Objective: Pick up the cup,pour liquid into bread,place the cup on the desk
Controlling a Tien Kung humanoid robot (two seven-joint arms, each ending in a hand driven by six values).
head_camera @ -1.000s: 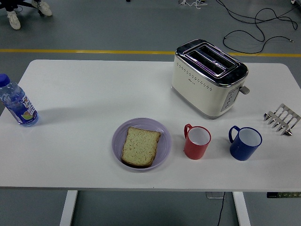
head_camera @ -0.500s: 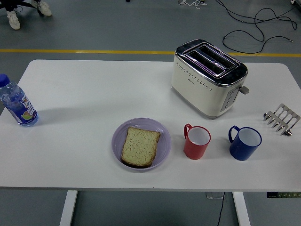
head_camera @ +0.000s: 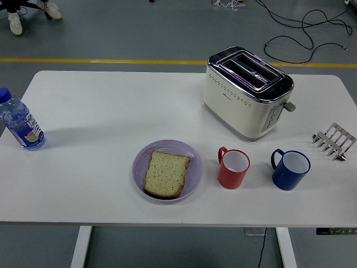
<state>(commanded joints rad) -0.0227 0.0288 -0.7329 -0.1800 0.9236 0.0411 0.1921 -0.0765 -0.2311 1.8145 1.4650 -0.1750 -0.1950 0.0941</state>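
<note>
1. No hand of the robot is in view, so I cannot tell if the fingers are spread or curled; nothing is grasped yet.
2. The task says only "the cup", but two cups stand near the front edge of the surface (head_camera: 100,106): a red cup (head_camera: 233,168) just beside the plate (head_camera: 193,162), and a blue cup (head_camera: 290,170) further toward the right edge. A wrong choice is possible.
3. The red cup has its handle toward the plate. A hand coming from the right may push it against the plate and shift the bread (head_camera: 166,173).
4. The bread lies flat and the plate is shallow, so liquid poured too fast could run over the rim onto the surface.
5. The toaster (head_camera: 246,92) stands close behind the cups; an arm lifted high may hit it.
6. Count: two cups, one plate, one slice of bread, one toaster, one bottle (head_camera: 20,121) at the left edge, one metal rack (head_camera: 334,140) at the right edge.
</note>
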